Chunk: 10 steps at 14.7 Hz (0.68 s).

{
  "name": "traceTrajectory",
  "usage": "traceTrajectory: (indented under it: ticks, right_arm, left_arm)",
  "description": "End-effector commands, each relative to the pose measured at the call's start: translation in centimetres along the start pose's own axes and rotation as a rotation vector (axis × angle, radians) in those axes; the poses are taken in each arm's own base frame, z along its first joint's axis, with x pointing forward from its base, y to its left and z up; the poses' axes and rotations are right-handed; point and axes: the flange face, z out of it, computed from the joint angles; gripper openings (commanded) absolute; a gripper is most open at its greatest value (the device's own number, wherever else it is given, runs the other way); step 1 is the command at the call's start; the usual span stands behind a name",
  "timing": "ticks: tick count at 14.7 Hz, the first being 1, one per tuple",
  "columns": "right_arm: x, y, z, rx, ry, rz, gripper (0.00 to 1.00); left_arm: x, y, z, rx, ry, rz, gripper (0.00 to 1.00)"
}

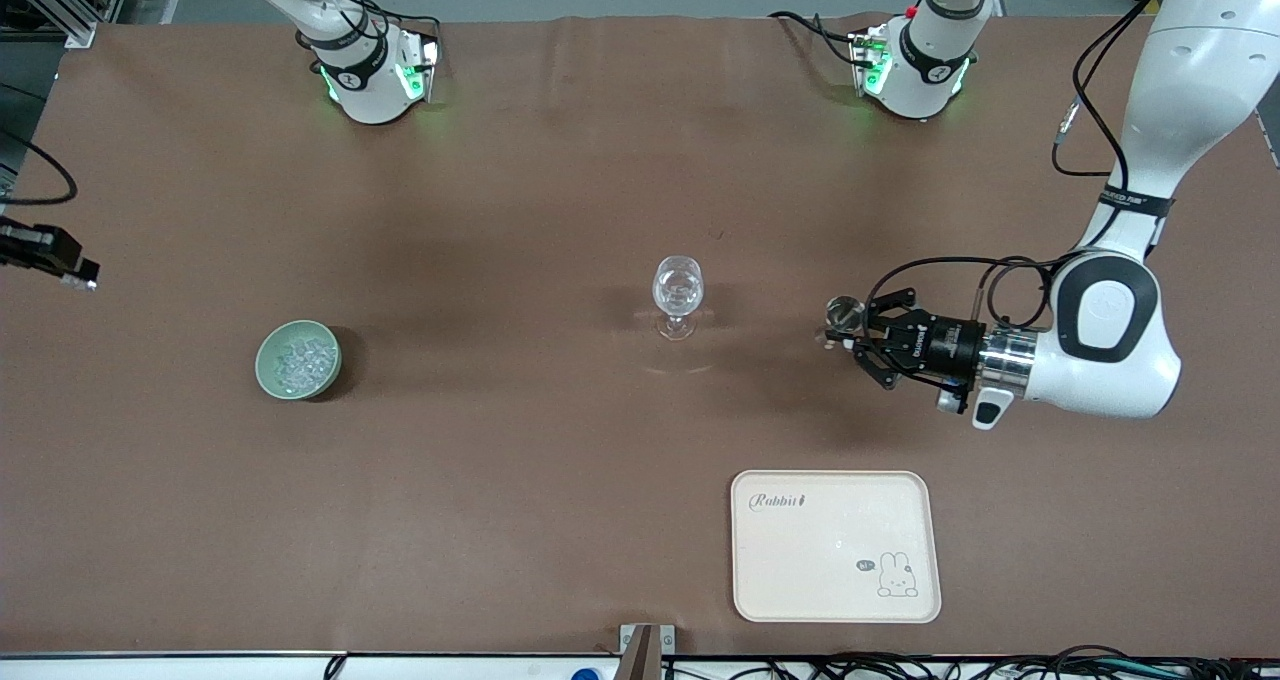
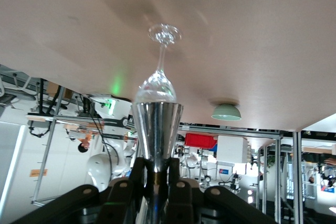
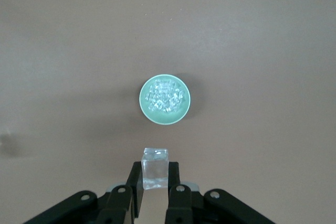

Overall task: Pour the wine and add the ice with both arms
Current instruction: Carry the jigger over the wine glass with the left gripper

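A clear stemmed glass (image 1: 678, 295) stands upright mid-table. My left gripper (image 1: 868, 340) is well above the table beside it, toward the left arm's end, and is shut on the narrow end of a shiny metal cup (image 1: 845, 314). The cup's wide mouth (image 2: 156, 121) points at the glass (image 2: 158, 80), with the left gripper (image 2: 156, 170) closed round its base. The ice (image 1: 298, 360) is a glittering heap in a green bowl (image 1: 270, 375) toward the right arm's end. My right gripper (image 3: 155, 174) is high over the table beside the bowl (image 3: 181, 114), shut on a clear ice cube (image 3: 155, 167).
A cream tray (image 1: 836, 545) with a rabbit drawing lies nearer the front camera than the left gripper. Both arm bases stand along the table's edge farthest from the front camera. A black device (image 1: 45, 250) juts in at the right arm's end.
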Motion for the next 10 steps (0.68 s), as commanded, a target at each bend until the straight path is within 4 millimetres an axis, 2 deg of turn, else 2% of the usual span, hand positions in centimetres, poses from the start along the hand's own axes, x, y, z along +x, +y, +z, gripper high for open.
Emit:
traceTrajectory:
  ticks: [1,3,8,10]
  right_arm:
    - [-3.5,0.3,-0.7,0.013,-0.001,-0.016,0.02]
    - [-4.3,0.2,-0.9,0.014,-0.001,-0.030,0.02]
    - [-4.8,-0.2,-0.5,0.005,-0.010,-0.073,0.02]
    - [-4.8,-0.5,-0.5,0.005,-0.010,-0.076,0.02]
  left_arm:
    - [-2.8,-1.1,2.3,-0.014,0.033,-0.014,0.01]
    - [-3.8,-1.2,4.3,-0.013,0.036,-0.015,0.01]
    - [-4.8,-1.6,7.6,-0.044,0.076,-0.048,0.01]
    - [-6.1,-2.0,9.9,-0.031,0.104,-0.048,0.01]
